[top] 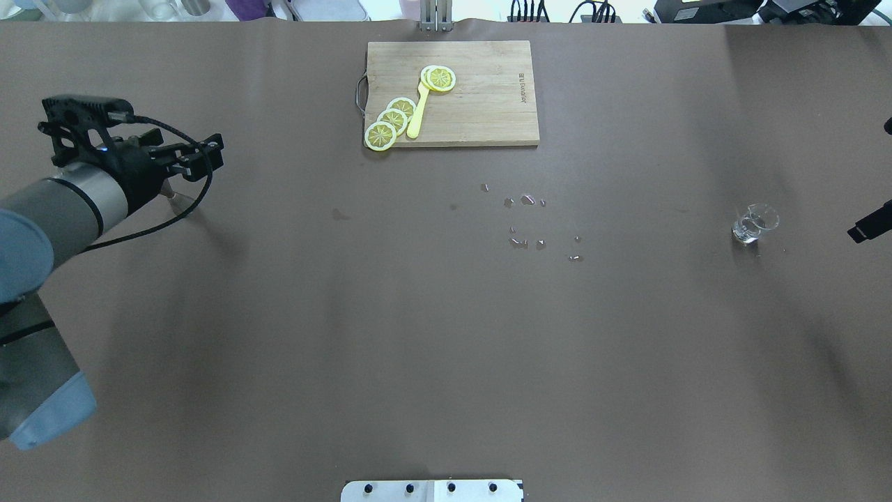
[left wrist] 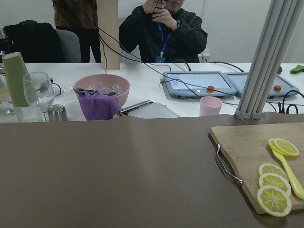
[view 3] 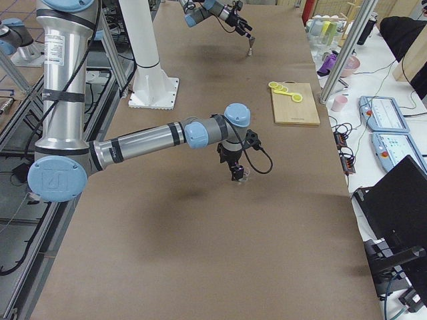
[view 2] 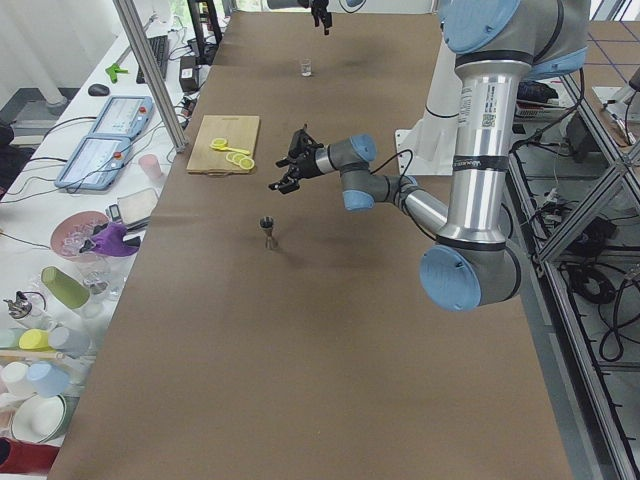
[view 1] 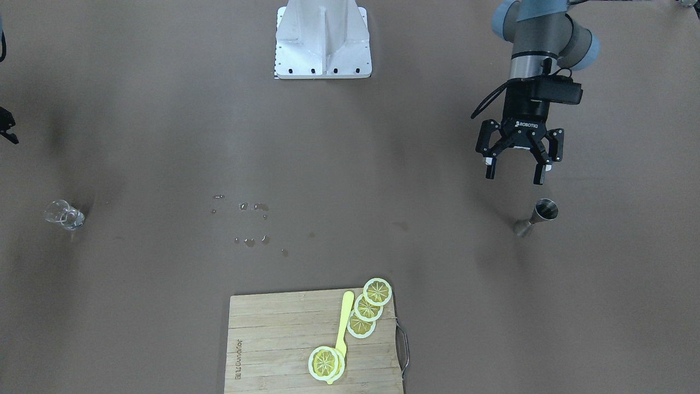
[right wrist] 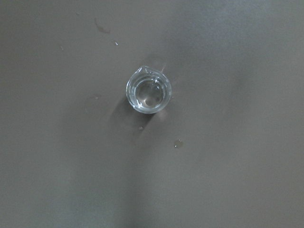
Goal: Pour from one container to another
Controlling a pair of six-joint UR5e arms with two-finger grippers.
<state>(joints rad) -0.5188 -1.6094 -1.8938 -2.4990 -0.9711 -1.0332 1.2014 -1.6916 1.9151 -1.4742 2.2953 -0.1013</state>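
A small clear glass (view 1: pixel 64 214) with a spout stands on the brown table, holding a little clear liquid; from above it is a ring (right wrist: pixel 148 90). A steel jigger (view 1: pixel 537 216) stands upright on the other side (view 2: pixel 267 230). My left gripper (view 1: pixel 515 172) hovers open and empty just short of the jigger, on the robot's side of it. Of my right gripper (view 1: pixel 7 129) only a black sliver shows at the view's edge; the right side view shows it (view 3: pixel 236 173) high above the glass (view 3: pixel 245 175). No fingers appear in either wrist view.
A bamboo cutting board (view 1: pixel 273 339) with lemon slices (view 1: pixel 367 307) and a yellow spoon (view 1: pixel 344 317) lies at the table's operator edge. Water drops (view 1: pixel 249 219) dot the middle of the table. The robot's white base (view 1: pixel 322 38) is at the opposite edge.
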